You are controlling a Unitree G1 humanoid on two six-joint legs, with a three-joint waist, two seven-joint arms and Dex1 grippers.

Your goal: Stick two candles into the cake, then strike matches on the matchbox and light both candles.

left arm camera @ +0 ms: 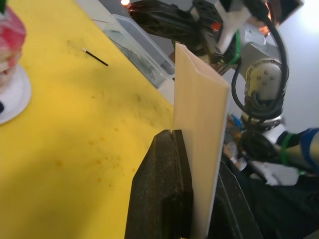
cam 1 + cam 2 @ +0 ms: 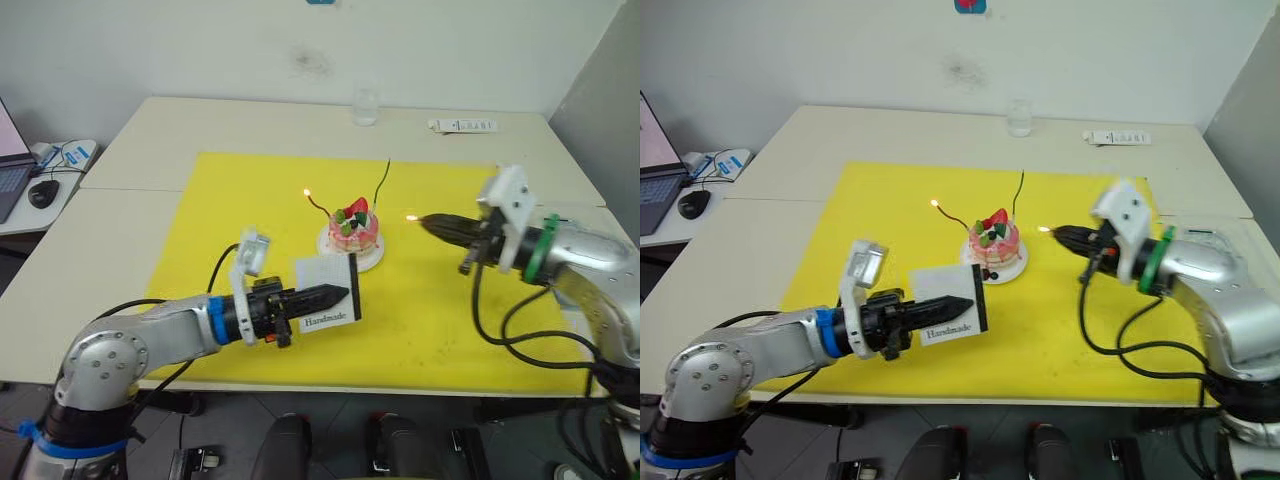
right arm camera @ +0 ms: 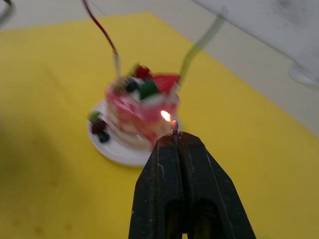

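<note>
Both candles stand in the cake. The red candle burns; the green candle looks unlit. The right gripper pinches a burning match just beside the cake. The left gripper clamps the matchbox, cake just beyond.

Cake: pink-and-white layers, red strawberry. Matchbox: white, black lettering. Mat: plain yellow. Worktop: cream.
</note>
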